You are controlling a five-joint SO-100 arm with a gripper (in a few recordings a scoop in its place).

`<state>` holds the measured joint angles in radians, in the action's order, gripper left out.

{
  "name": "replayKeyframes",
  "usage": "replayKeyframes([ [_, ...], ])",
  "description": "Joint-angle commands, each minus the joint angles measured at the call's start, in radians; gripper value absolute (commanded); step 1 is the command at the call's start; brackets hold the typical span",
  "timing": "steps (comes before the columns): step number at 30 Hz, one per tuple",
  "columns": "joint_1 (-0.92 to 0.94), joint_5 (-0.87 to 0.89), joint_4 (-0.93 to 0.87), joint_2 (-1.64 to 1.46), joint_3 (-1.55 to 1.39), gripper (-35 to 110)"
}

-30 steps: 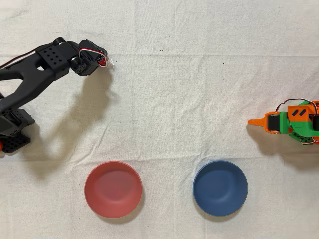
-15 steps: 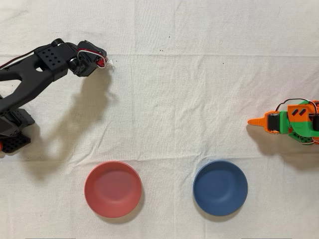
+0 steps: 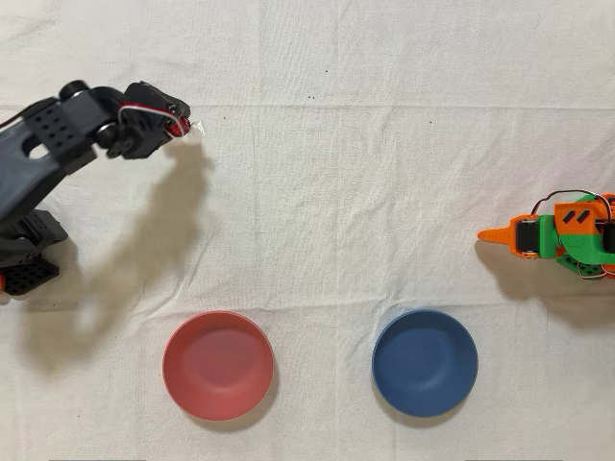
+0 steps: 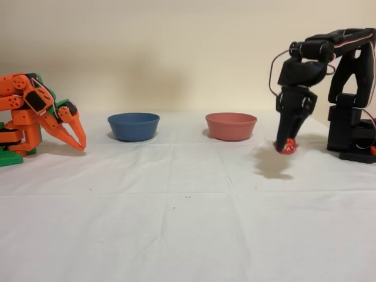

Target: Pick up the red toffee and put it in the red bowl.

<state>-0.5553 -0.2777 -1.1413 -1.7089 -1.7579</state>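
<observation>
White cloth surface (image 4: 188, 223), plain wall behind. Fixed view, left to right: blue bowl (image 4: 133, 126), red bowl (image 4: 231, 126), tool (image 4: 286, 144) clamped on red toffee (image 4: 286, 147), lifted just off cloth. Likely light, foil slippery; best pinched across round body, not twisted ends.

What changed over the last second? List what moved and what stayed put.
In the overhead view the black arm's end effector drew back toward the left edge, carrying the red toffee pinched in its tips; the side view shows it lifted off the cloth. The red bowl, blue bowl and idle orange arm stayed put.
</observation>
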Motion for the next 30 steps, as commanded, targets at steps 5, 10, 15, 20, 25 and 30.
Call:
replayKeyframes([
  [5, 0.140, -0.118, -0.132, -0.298, -0.017, 8],
  [10, 0.247, -0.192, -0.195, -0.403, -0.020, 8],
  [15, 0.382, -0.272, -0.222, -0.462, -0.009, 8],
  [20, 0.534, -0.345, -0.206, -0.468, 0.017, 8],
  [25, 0.664, -0.388, -0.161, -0.443, 0.037, 8],
  [30, 0.775, -0.400, -0.129, -0.400, 0.058, 8],
])
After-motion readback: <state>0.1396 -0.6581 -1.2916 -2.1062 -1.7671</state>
